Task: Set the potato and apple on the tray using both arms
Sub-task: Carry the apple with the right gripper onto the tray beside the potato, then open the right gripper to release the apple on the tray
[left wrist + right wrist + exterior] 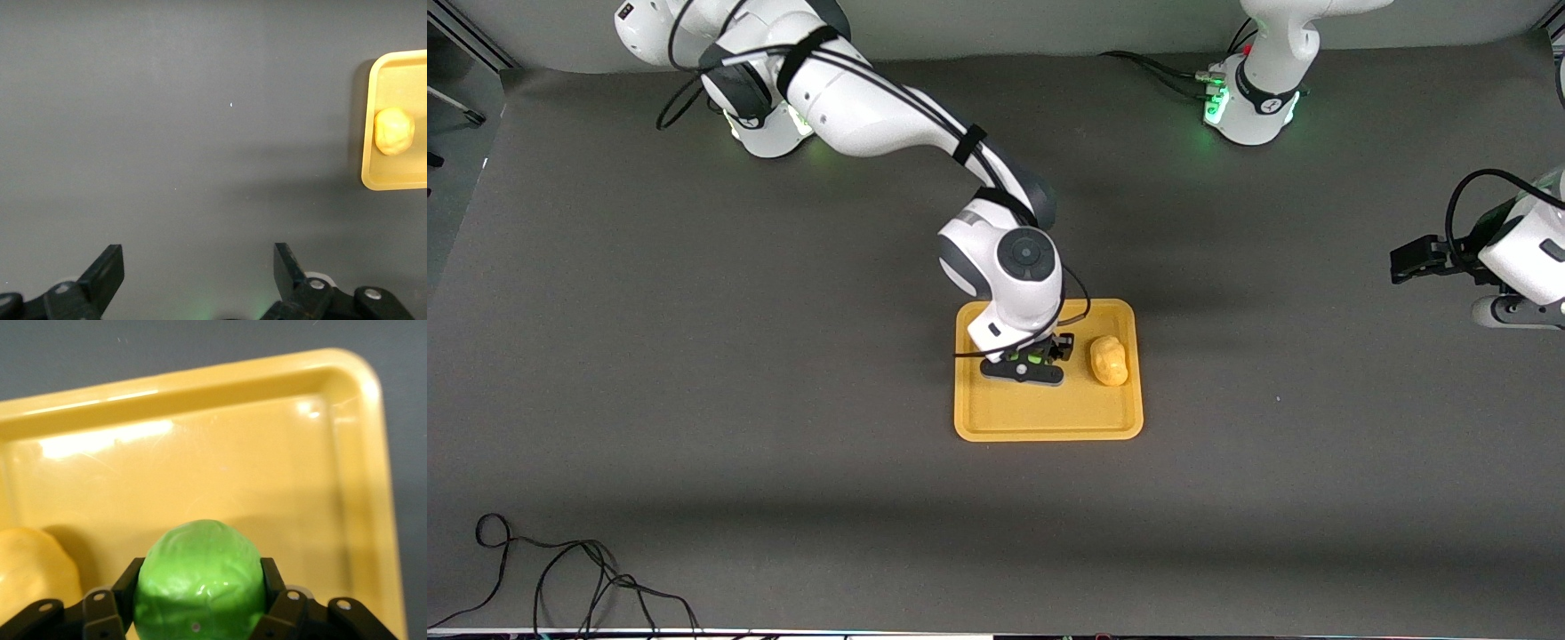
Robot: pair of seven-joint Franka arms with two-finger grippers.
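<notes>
Apple (197,580) is clamped in right gripper (1034,359), low over tray (1049,422) beside potato (1109,360); left gripper (200,280) is held spread, empty.

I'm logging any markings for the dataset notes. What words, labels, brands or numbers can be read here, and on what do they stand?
None can be read.
The tray, potato and apple carry no print.
A small dark mark on the left arm's base is too small to read.
</notes>
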